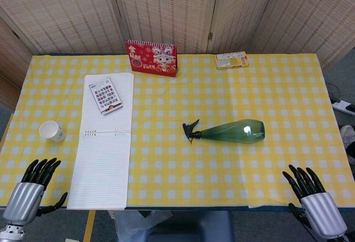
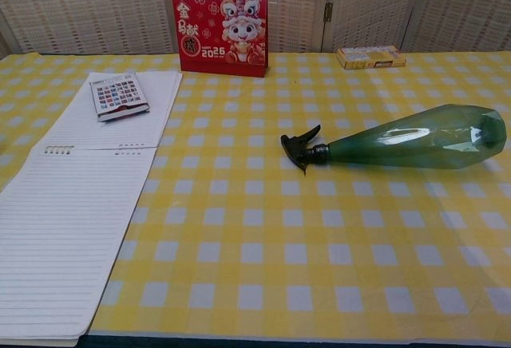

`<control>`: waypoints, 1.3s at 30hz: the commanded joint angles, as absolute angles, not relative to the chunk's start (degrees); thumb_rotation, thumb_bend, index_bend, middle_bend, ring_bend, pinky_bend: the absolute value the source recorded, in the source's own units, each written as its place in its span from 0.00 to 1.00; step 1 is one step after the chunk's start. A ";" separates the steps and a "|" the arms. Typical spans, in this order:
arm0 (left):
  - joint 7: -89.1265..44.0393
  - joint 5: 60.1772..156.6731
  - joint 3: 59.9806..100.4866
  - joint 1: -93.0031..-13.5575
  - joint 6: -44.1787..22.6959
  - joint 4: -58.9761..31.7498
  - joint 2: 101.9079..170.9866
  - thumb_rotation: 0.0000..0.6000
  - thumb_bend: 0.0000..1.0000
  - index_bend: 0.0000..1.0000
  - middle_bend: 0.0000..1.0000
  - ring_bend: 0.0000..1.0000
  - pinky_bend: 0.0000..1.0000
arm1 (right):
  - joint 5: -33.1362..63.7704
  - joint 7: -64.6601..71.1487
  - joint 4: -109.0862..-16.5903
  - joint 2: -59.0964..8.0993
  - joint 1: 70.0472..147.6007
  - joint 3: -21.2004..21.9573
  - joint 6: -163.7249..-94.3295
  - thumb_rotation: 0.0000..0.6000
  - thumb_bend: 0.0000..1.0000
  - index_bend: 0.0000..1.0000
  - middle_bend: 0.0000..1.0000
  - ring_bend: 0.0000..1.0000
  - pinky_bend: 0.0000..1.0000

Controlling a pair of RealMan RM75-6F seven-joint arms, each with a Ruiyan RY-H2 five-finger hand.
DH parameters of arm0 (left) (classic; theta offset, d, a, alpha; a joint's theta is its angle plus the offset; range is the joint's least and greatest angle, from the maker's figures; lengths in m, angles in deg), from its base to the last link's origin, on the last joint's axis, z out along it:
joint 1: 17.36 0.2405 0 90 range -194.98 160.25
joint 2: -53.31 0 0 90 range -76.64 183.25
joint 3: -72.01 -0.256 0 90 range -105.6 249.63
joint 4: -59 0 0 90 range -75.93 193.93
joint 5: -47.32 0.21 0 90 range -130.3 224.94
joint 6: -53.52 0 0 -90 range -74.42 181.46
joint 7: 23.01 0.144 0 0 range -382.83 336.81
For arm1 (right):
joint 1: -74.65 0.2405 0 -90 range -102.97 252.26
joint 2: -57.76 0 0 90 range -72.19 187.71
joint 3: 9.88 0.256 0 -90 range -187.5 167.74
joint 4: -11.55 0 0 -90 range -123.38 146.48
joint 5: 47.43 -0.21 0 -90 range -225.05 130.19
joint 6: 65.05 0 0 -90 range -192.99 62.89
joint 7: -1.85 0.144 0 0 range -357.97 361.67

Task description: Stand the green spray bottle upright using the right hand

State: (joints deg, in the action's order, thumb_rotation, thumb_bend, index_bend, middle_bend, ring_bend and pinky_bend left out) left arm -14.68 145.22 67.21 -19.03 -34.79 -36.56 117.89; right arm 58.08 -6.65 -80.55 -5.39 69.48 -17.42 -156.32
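The green spray bottle [image 1: 236,131] [image 2: 415,139] lies on its side on the yellow checked tablecloth, right of centre, with its black trigger nozzle [image 1: 192,130] [image 2: 302,148] pointing left and its wide base to the right. My right hand [image 1: 312,199] hovers at the table's front right edge, fingers spread and holding nothing, well in front of and to the right of the bottle. At the front left edge my left hand [image 1: 30,189] is open too, fingers apart. Neither hand shows in the chest view.
A large lined notepad [image 1: 105,142] lies at the left with a small sticker card [image 1: 105,95] on it. A white paper cup [image 1: 52,131] stands near the left hand. A red desk calendar [image 1: 152,58] and a yellow box [image 1: 231,60] sit at the back.
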 commanded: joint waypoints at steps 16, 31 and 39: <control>-17.44 142.32 69.41 -21.13 -32.06 -35.54 117.06 0.38 0.38 0.07 0.12 0.10 0.04 | 53.44 -8.33 -86.26 -5.96 82.76 -9.91 -141.08 1.00 0.37 0.00 0.03 0.04 0.00; -22.99 142.05 69.06 -22.06 -31.04 -34.24 116.18 0.38 0.38 0.07 0.13 0.10 0.04 | 23.99 -26.80 -89.79 -14.52 104.23 2.87 -114.47 1.00 0.37 0.00 0.10 0.09 0.00; -25.39 141.54 68.93 -22.07 -30.90 -34.08 115.78 0.37 0.38 0.05 0.13 0.10 0.04 | 13.60 -33.58 -87.45 -19.06 109.78 3.65 -113.55 1.00 0.37 0.00 0.11 0.10 0.00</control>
State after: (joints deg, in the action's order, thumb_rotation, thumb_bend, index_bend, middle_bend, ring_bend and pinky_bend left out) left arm -25.11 141.66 69.06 -21.98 -31.22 -34.05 115.84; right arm 16.23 -31.65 -88.48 -17.22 107.69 3.02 -114.52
